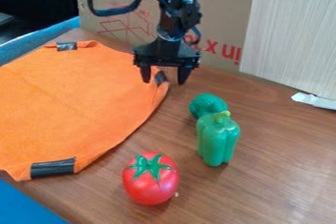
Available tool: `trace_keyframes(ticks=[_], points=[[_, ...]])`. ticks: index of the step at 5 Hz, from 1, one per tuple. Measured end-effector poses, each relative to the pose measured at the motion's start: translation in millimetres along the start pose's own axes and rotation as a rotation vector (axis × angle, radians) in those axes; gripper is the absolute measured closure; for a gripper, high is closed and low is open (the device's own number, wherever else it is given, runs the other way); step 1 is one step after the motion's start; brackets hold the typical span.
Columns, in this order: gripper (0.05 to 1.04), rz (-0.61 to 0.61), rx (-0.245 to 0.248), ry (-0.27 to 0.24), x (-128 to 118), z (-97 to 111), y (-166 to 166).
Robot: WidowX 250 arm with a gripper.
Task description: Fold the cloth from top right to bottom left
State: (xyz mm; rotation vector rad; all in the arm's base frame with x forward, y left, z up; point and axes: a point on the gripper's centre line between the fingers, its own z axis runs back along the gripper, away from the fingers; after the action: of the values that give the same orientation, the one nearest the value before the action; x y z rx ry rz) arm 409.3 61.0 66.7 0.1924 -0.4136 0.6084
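Blue material (26, 206) occupies the near left corner. Right of it, you see a red tomato (150, 179); farther right and back stands a green pepper (218, 139), a round green vegetable (207, 104) just behind it. Your orange cloth (72, 100) lies spread flat over the left side of the brown table (275, 169), with black tape patches at its far, near and right edges. Your gripper (164, 78) hangs at the cloth's far right corner, its fingers wide apart, the right patch visible between them; contact cannot be determined. Behind stand cardboard (220, 7) and, at right, a pale panel (289, 36).
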Motion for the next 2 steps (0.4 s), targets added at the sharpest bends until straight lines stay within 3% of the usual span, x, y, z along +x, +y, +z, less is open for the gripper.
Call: trace_keyframes(ticks=[2], points=[[0.726, 0.034, -0.007, 0.011, 1.1, -7.0, 6.7]])
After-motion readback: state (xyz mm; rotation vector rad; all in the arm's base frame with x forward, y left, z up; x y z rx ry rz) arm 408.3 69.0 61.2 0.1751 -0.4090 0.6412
